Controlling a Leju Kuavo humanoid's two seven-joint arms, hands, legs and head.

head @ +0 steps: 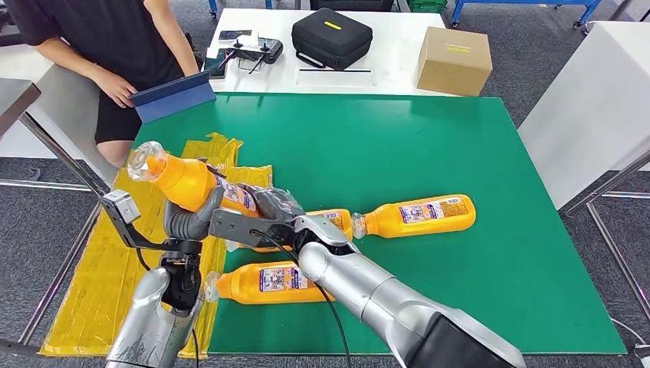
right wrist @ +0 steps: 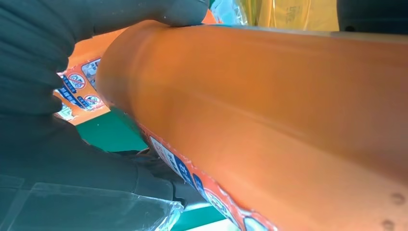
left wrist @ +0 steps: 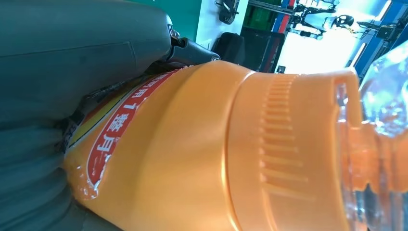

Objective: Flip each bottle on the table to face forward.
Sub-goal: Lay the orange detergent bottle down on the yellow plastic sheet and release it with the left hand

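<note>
Both hands (head: pixel 230 218) grip one bottle (head: pixel 180 179) — lifted.

Held orange plastic bottle (left wrist: pixel 202 159): glossy, smooth body, ribbed collar, clear plastic cap (head: pixel 146 160), printed paper-like label. Green worktop (head: pixel 429 146): matt, felt-like. Yellow plastic sheet (head: pixel 100 268): shiny, creased. Silver arm shells (head: pixel 383 299): satin metal look. Brown cardboard box (head: pixel 454 60): matt. Black fabric case (head: pixel 331 37): dull weave.

Green table (head: pixel 429 146), flat top. Three orange bottles lie on their sides on it: one at mid-right (head: pixel 418 216), one near the front edge (head: pixel 268 282), one between them (head: pixel 333 222) (partly hidden). Yellow bags (head: pixel 218 153) drape over the left edge.
</note>
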